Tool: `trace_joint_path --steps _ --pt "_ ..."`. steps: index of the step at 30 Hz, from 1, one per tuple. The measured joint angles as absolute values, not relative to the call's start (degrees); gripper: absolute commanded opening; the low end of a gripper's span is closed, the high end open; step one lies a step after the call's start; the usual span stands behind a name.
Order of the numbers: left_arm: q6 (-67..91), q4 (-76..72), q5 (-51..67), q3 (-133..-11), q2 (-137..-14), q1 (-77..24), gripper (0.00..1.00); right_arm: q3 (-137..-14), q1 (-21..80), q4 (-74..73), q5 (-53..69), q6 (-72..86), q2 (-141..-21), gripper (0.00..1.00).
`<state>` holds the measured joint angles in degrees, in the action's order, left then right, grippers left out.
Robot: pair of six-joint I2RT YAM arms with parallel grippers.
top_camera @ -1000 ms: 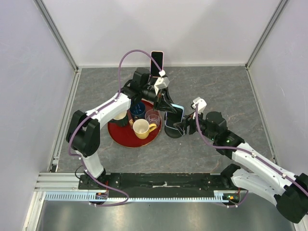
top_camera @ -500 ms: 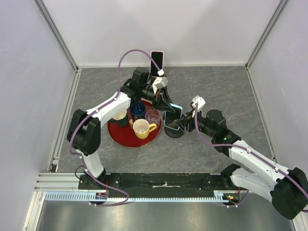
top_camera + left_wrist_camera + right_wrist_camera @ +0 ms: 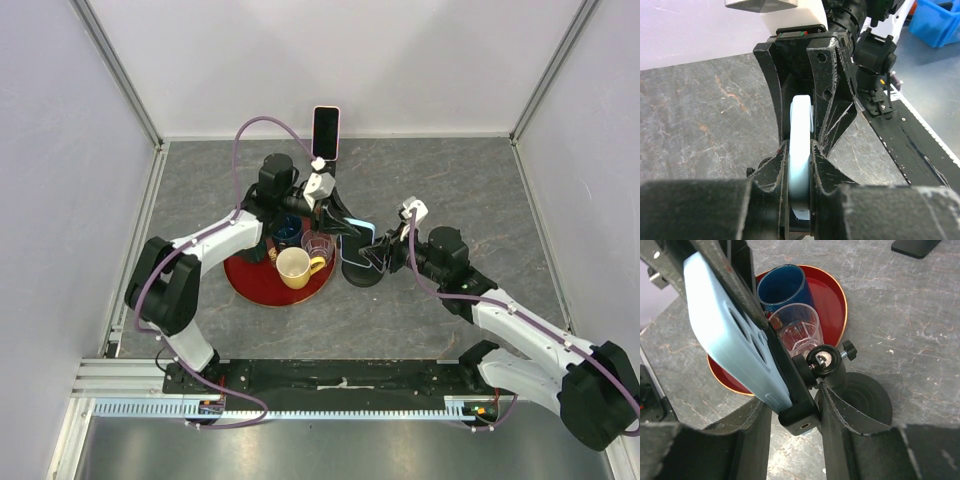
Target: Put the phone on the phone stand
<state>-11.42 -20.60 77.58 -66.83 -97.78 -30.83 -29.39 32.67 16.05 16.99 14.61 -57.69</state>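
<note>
The grey table (image 3: 450, 180) carried a red tray (image 3: 238, 281) at 9 o'clock from the phone stand (image 3: 865, 395), close enough that any sideways slip would meet the cups.

The left gripper (image 3: 801, 150) reached in from 11 o'clock. Its fingers were pinched on the two faces of the phone (image 3: 725, 325), so the device could be steered edge-first into the holder. The right gripper (image 3: 795, 405) came in from 3 o'clock. Its fingers straddled the stand's cradle and appeared pressed against it, though contact on the near finger was not fully clear. The likely purpose was to steady the tilting head on its ball joint while the phone went in.

The phone, in a pale blue case, leaned back against the cradle plate with its lower end at the bottom lip. It was judged seated or nearly so, but not yet released.

A second phone (image 3: 325, 132) stood upright at 12 o'clock by the back wall, well apart. On the tray stood a blue cup (image 3: 782, 285), a clear cup (image 3: 795, 325) just beside the cradle, and a yellow mug (image 3: 293, 266).
</note>
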Motion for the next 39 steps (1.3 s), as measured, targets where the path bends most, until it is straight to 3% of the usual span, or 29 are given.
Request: trace_joint_path --steps 16,17,18,20,21,24,27,29,30,33,36,38,39 --pt "-8.4 -30.1 67.9 -61.1 -94.7 -34.7 0.02 -27.7 38.2 8.3 -1.3 28.9 -50.4 0.02" --pt "-8.4 -29.8 67.9 -61.3 -94.7 -34.7 0.02 -28.4 38.3 7.5 -1.9 28.4 -50.9 0.11" --pt "-8.5 -29.1 67.9 -61.5 -94.8 -34.7 0.02 -28.9 38.4 6.7 -2.1 27.9 -51.3 0.31" --pt "-8.9 -27.5 67.9 -62.2 -94.8 -34.6 0.02 -30.2 38.6 5.0 -2.2 26.6 -51.9 0.5" --pt "-9.3 -26.5 67.9 -62.5 -94.8 -34.6 0.02 -30.3 38.7 4.6 -2.3 25.9 -51.8 0.67" --pt "-10.4 -24.7 67.6 -63.2 -94.8 -35.3 0.02 -30.4 39.0 2.9 -2.6 26.2 -50.6 0.81" --pt "-12.1 -23.4 65.5 -64.1 -95.2 -36.5 0.04 -30.4 39.2 -1.0 -2.9 26.5 -48.0 0.85" --pt "-12.3 -22.7 64.8 -64.9 -95.6 -36.8 0.13 -31.1 39.3 -4.3 -3.0 26.5 -46.1 0.87" --pt "-12.2 -22.4 64.6 -65.2 -95.7 -36.8 0.24 -31.7 39.3 -5.4 -3.0 26.5 -45.6 0.88" --pt "-12.5 -19.9 63.7 -67.0 -96.4 -36.9 0.43 -34.4 39.3 -9.2 -3.1 26.4 -44.5 0.88" --pt "-13.2 -17.5 61.5 -68.5 -97.8 -36.8 0.53 -36.4 39.3 -12.1 -4.0 26.3 -43.2 0.89" --pt "-13.2 -15.6 60.9 -68.6 -98.7 -36.6 0.67 -37.4 39.3 -13.9 -4.9 26.3 -42.3 0.89" --pt "-13.2 -14.9 60.5 -68.6 -99.0 -36.4 0.8 -37.9 39.3 -14.9 -5.4 26.3 -42.1 0.89"
